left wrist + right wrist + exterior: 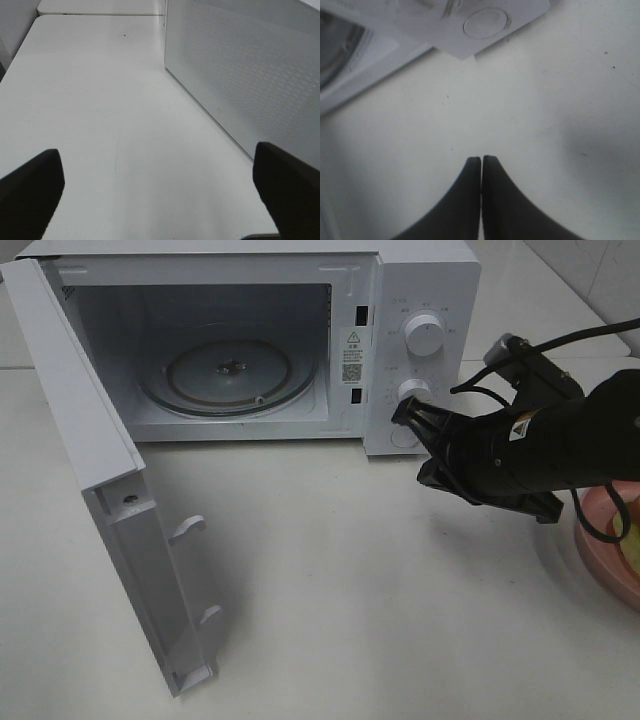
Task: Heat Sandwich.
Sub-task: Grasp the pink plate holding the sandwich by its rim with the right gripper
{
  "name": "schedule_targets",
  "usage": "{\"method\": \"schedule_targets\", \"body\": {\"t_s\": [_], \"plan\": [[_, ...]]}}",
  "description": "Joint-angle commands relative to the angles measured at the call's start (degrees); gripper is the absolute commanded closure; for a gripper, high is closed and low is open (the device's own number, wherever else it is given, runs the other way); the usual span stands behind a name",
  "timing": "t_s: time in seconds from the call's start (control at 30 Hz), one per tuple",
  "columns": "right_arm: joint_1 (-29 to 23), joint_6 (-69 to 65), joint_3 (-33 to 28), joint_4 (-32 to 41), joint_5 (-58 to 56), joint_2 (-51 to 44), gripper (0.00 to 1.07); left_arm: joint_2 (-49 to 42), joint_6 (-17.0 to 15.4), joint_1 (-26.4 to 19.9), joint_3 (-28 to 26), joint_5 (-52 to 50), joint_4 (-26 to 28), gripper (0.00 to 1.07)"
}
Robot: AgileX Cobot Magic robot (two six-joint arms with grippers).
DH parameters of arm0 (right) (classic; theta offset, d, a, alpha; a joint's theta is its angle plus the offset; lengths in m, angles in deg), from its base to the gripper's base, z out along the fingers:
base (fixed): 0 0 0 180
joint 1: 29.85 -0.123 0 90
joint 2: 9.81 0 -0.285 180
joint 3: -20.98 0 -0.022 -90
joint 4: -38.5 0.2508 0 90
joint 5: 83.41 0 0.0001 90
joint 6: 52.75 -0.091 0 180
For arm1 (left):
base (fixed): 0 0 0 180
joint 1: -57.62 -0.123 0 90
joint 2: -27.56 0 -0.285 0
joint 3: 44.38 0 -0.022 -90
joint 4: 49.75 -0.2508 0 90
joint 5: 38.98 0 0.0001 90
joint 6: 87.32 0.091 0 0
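The white microwave (250, 340) stands at the back with its door (110, 490) swung wide to the left, showing the glass turntable (228, 375) with nothing on it. My right gripper (400, 414) is shut and empty, its tips just in front of the control panel, below the lower knob (413, 392). In the right wrist view the shut fingertips (481, 161) hover over the table short of the round button (485, 22). A pink plate (600, 565) lies at the right edge, mostly behind my right arm. A yellowish bit of the sandwich (632, 540) shows on it. My left gripper (160, 200) is open beside the microwave's perforated side (250, 75).
An upper knob (425, 337) sits above the lower one on the panel. The open door juts toward the table's front left. Bare white table (350, 590) spreads in front of the microwave. A black cable (560, 340) loops above my right arm.
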Motion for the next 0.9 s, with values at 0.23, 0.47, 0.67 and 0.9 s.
{"method": "schedule_targets", "body": {"t_s": [0.23,0.47,0.67,0.9], "plan": [[0.00,32.26,0.17,-0.63,-16.56,-5.33,1.01,-1.49,-0.17,0.00,0.23,-0.46,0.00,0.10],[2.98,42.11,0.17,-2.18,-28.76,-10.08,0.98,-1.49,-0.17,0.00,0.23,-0.46,0.00,0.10],[7.45,41.83,0.17,-6.42,-36.78,-13.87,0.96,-1.49,-0.17,0.00,0.23,-0.46,0.00,0.10],[11.86,41.83,0.17,-7.39,-41.94,-16.16,0.88,-1.49,-0.17,0.00,0.23,-0.46,0.00,0.10]]}}
